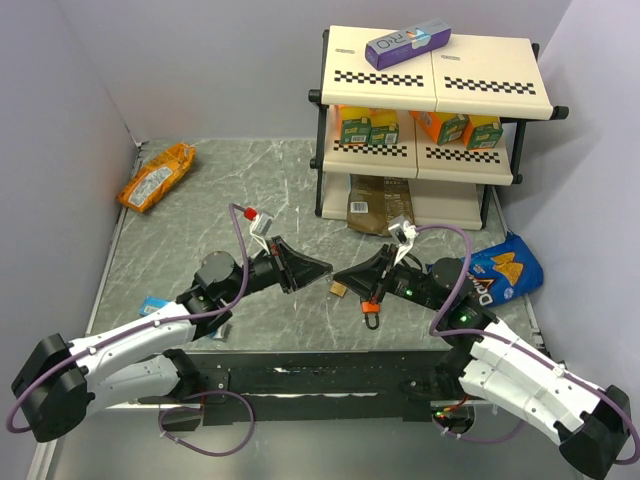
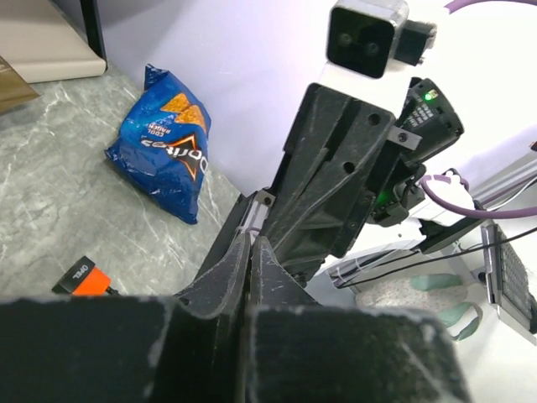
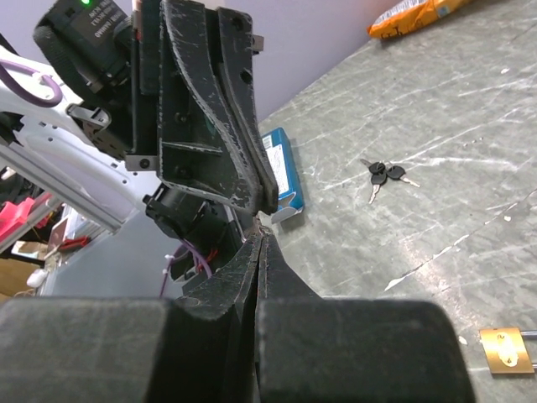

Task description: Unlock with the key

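While both arms are being held high over the middle of the table [image 1: 200,215], the left gripper [image 2: 252,245] is being shown with its fingers pressed flat together, a small thin thing being gripped at their tips. The right gripper [image 3: 262,237] is being presented the same way, fingers closed tip to tip with a small thin thing caught in them. The two closed tips are being pointed at each other, nearly touching, well above the marbled surface. The key [image 3: 386,174] is being left flat on the table as a small bunch, black heads together and thin blades fanned out, well apart from both grippers. In the right wrist view it is being shown to the right of the left gripper's fingers, near a blue box [image 3: 280,168]; from the top view it cannot be made out. A brass padlock [image 1: 340,290] is being shown lying well below the meeting tips. An orange-red padlock [image 1: 372,306] is being shown near it, under the left arm's wrist. Farther out, a blue chip bag [image 1: 505,268] is being seen at the right beside the shelf [image 1: 430,75], an orange snack bag [image 1: 157,176] at the far left, and a purple box [image 1: 407,45] on the shelf top.
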Tool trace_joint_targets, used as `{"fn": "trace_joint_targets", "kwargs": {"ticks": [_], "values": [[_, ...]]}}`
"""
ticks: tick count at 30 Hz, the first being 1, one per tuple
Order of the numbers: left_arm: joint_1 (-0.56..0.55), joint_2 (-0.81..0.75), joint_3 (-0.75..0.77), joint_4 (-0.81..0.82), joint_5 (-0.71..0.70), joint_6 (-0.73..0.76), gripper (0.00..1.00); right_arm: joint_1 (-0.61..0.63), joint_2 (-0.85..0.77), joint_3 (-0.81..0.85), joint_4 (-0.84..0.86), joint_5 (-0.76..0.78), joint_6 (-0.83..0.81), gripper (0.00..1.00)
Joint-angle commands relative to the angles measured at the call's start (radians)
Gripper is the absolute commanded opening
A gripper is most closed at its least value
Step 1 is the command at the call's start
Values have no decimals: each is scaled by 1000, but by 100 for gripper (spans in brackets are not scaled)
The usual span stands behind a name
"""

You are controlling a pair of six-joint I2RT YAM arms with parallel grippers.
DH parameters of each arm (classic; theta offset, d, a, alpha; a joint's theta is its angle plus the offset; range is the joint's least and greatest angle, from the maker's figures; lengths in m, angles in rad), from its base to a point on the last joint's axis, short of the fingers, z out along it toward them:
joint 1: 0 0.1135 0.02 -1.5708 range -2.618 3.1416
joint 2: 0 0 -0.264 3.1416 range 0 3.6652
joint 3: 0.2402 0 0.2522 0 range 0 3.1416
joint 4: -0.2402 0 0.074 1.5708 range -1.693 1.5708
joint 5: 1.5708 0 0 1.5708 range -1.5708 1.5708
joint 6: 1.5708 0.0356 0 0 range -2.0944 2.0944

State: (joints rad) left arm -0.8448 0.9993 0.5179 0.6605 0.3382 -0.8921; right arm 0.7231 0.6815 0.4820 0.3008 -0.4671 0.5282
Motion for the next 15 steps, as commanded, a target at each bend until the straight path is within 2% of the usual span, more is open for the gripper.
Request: {"fn": "trace_joint_targets", "kwargs": {"ticks": [1, 5, 6, 8, 10, 11, 14, 15], "values": [[-8, -14, 44, 4, -25, 4, 1, 7, 4, 18, 38, -21, 12, 0], [-8, -31, 50, -47, -16, 59, 1, 6, -3, 26, -8, -25, 6, 1], [-8, -36, 51, -53, -5, 71, 1, 6, -8, 27, -17, -27, -2, 3], [-7, -39, 56, -74, 25, 120, 1, 6, -22, 38, -49, -31, -11, 14], [-8, -37, 62, -93, 73, 148, 1, 3, -34, 49, -69, -39, -23, 20], [-8, -36, 68, -104, 91, 169, 1, 4, -37, 50, -77, -50, -28, 28], [-8, -27, 86, -128, 146, 188, 1, 4, -51, 47, -46, -90, -20, 41], [-8, -28, 90, -143, 154, 190, 1, 4, -51, 44, -40, -99, -17, 43]]}}
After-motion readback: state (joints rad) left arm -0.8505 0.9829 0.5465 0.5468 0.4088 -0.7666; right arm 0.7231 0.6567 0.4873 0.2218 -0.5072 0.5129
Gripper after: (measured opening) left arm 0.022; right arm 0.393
